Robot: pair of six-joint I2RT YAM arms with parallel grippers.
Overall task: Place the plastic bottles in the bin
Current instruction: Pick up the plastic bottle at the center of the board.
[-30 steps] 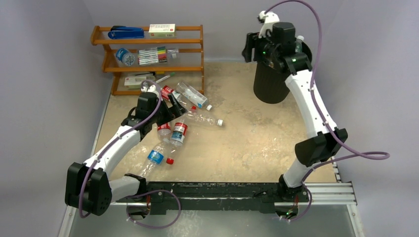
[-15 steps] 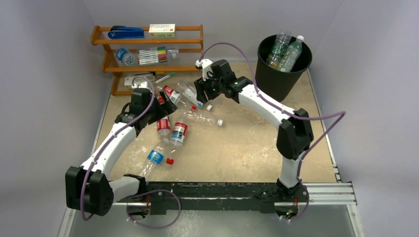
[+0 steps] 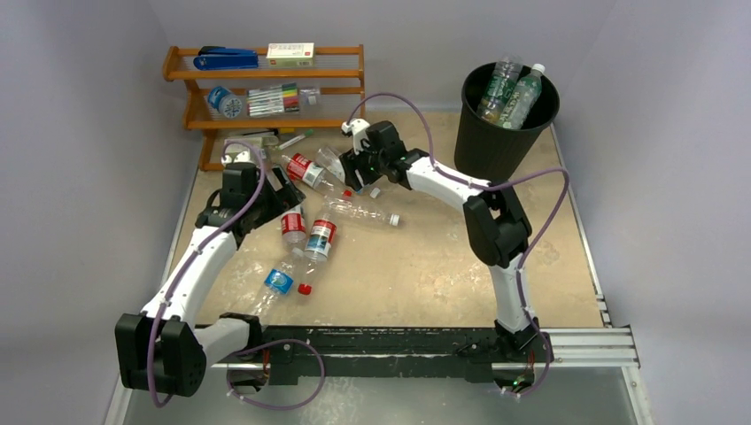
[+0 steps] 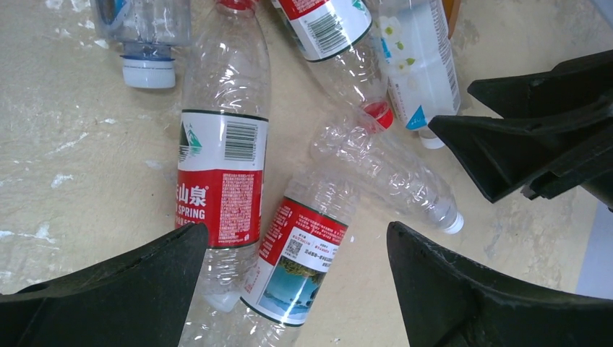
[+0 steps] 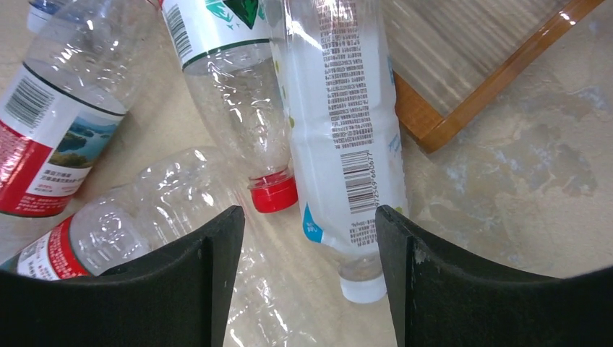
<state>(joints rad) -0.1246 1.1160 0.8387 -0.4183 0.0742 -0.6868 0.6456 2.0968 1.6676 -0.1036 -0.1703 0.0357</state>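
Observation:
Several plastic bottles lie in a pile at the table's left middle: red-labelled ones [image 3: 305, 168] [image 3: 321, 232], a clear one [image 3: 359, 212] and a blue-labelled one [image 3: 279, 279]. My left gripper [image 3: 279, 190] is open and empty above two red-labelled bottles [image 4: 220, 181] [image 4: 307, 246]. My right gripper [image 3: 352, 168] is open and empty, low over a white-labelled bottle [image 5: 340, 123] whose white cap [image 5: 363, 288] lies by the right finger. The black bin [image 3: 496, 142] stands at the far right with two bottles [image 3: 500, 87] in it.
A wooden three-tier shelf rack [image 3: 266, 73] with a blue stapler [image 3: 226, 59] and marker pens stands at the back left, close behind the pile; its foot shows in the right wrist view [image 5: 470, 94]. A red-labelled bottle's red cap [image 3: 304, 289] lies near the blue-labelled bottle. My right gripper's fingers [image 4: 535, 144] show in the left wrist view.
My right arm has swung from over the bin across to the bottle pile and come down over the white-labelled bottle. My left gripper has drawn back a little to the left.

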